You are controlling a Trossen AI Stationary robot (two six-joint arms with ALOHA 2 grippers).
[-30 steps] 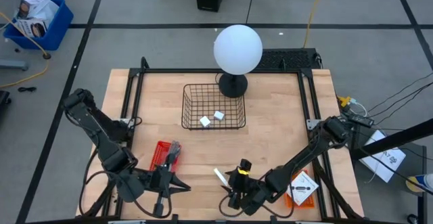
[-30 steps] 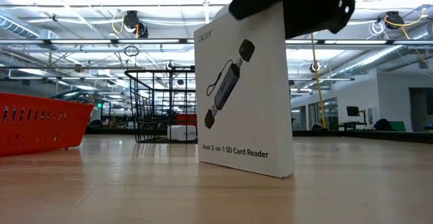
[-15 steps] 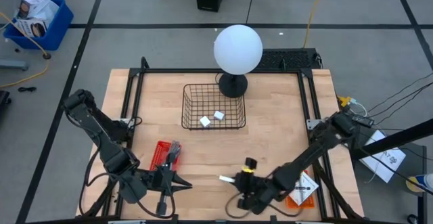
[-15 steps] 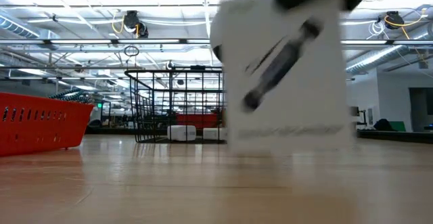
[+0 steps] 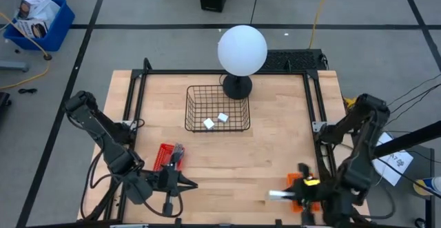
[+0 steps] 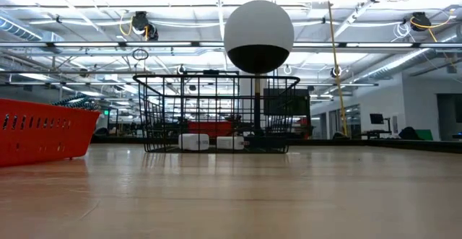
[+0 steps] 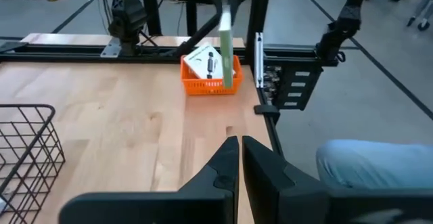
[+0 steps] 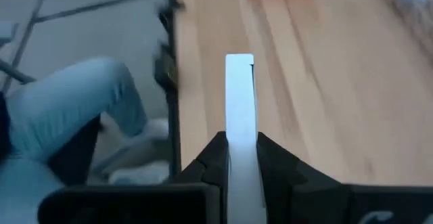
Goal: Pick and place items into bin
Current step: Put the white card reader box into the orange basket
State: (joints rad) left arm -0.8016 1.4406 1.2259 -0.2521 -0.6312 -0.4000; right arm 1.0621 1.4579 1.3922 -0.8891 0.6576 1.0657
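Above table [image 5: 275, 152], right end effector [image 5: 293, 195] grips white card [image 5: 278, 195] edge-on, pointing left.

Wooden table [image 5: 275, 145] with wire basket [image 5: 218, 108]

Two dark jointed arms, black cables, dark two-finger pincers.

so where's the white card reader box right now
In the high view the white box is held edge-on in the right gripper at the table's front right, beside the orange tray.
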